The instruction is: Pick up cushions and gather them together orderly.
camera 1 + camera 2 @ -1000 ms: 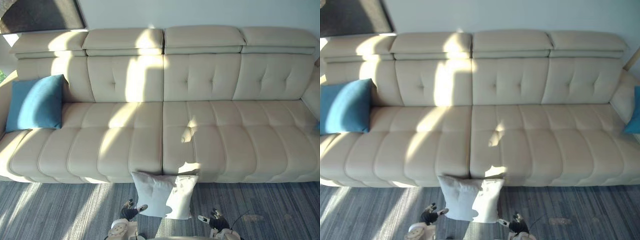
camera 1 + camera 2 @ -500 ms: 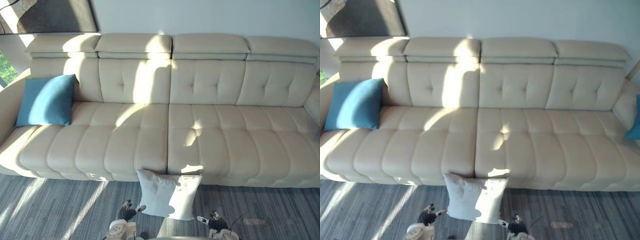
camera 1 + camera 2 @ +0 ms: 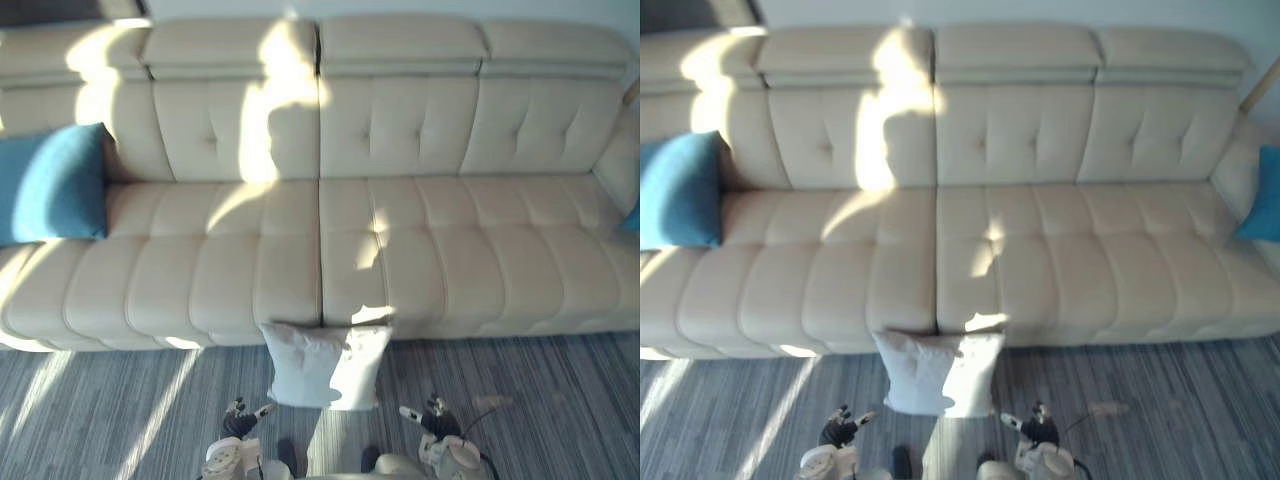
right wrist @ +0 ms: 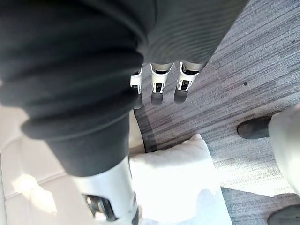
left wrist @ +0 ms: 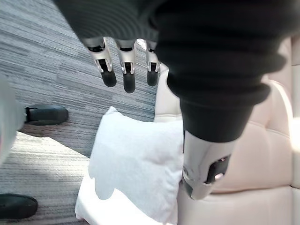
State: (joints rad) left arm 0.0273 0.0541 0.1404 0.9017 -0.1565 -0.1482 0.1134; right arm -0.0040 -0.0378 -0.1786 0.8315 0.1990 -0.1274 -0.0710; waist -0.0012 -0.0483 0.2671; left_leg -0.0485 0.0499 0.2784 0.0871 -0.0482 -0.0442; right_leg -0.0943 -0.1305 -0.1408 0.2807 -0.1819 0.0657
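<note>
I'm looking at a long cream sofa [image 3: 200, 280] that spans the head views. Its back is in four tufted sections, each topped by a padded headrest [image 3: 400, 40]. A seam [image 3: 320, 250] splits the seat down the middle. Bright patches of sunlight [image 3: 285, 70] lie across the back and the seat. In front of it runs a grey striped carpet [image 3: 110, 400], sun-streaked toward the left. Above the sofa I see a strip of pale wall [image 3: 1040, 8] and, in the upper left corner, a dark shape [image 3: 50, 8] that I cannot identify.
</note>
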